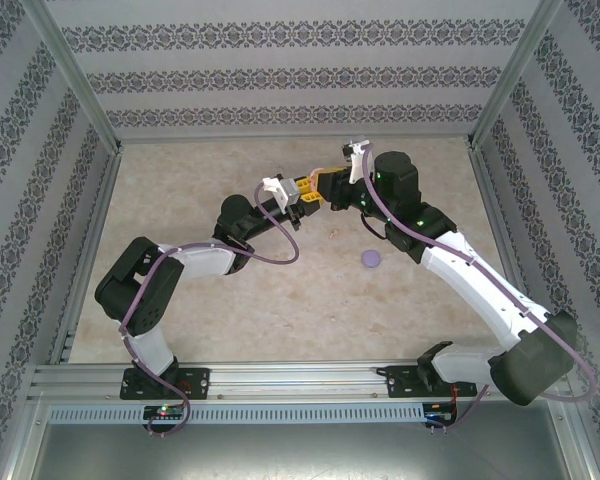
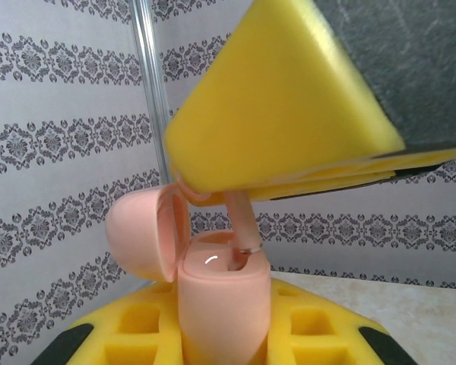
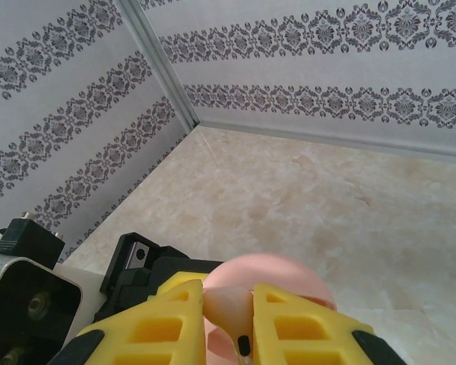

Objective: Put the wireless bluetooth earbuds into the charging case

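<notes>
Left wrist view: the left gripper (image 2: 224, 334) clamps the open pink case (image 2: 222, 296). Above it, the right gripper (image 2: 200, 185) pinches a pink earbud (image 2: 242, 226), stem tip at the case's socket, head hidden in the grip.

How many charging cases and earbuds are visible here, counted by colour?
Pink charging case: 1
Purple round case: 1
Pink earbud: 1
Tiny pinkish speck: too small to name, not counted
Total: 3
</notes>
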{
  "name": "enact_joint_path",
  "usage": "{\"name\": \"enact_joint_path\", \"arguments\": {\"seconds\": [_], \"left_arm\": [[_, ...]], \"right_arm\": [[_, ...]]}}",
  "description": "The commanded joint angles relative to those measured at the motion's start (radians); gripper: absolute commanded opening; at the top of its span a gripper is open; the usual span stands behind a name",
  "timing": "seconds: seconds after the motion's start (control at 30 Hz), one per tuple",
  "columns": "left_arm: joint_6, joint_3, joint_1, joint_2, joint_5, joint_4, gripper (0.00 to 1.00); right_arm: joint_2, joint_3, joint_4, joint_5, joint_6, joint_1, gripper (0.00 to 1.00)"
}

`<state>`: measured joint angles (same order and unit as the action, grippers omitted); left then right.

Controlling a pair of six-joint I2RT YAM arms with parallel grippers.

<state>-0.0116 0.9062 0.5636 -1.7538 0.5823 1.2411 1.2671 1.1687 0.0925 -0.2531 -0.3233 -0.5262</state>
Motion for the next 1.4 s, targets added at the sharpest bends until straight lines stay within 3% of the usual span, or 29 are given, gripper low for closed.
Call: {"name": "enact_joint_path", "arguments": {"seconds": [0.0,0.9,1.0,1.13,1.23,1.37], "left_arm": [[0.014,0.036,0.016,0.04,0.036,0.027,0.0],[0.015,0.056,0.025,0.061,0.024,0.018,0.0],[0.016,0.054,0.027,0.059,0.022,0.017,0.0],[0.018,0.047,0.025,0.054,0.016,0.014,0.0],[0.021,0.036,0.025,0.05,0.0,0.031,0.0],[0.016,0.023,0.025,0.048,-0.023,0.043,0.0]], "right_arm": [[0.009,-0.009,-0.031,-0.002,-0.002,0.0,0.18],[0.027,-0.049,0.011,-0.012,0.077,-0.022,0.17],[0.025,-0.029,0.014,0.002,0.053,-0.021,0.29],[0.007,0.034,0.029,0.025,-0.001,-0.014,0.57],[-0.02,0.079,0.041,0.044,-0.046,0.003,0.67],[-0.071,0.114,0.053,0.05,-0.134,0.055,0.73]]}}
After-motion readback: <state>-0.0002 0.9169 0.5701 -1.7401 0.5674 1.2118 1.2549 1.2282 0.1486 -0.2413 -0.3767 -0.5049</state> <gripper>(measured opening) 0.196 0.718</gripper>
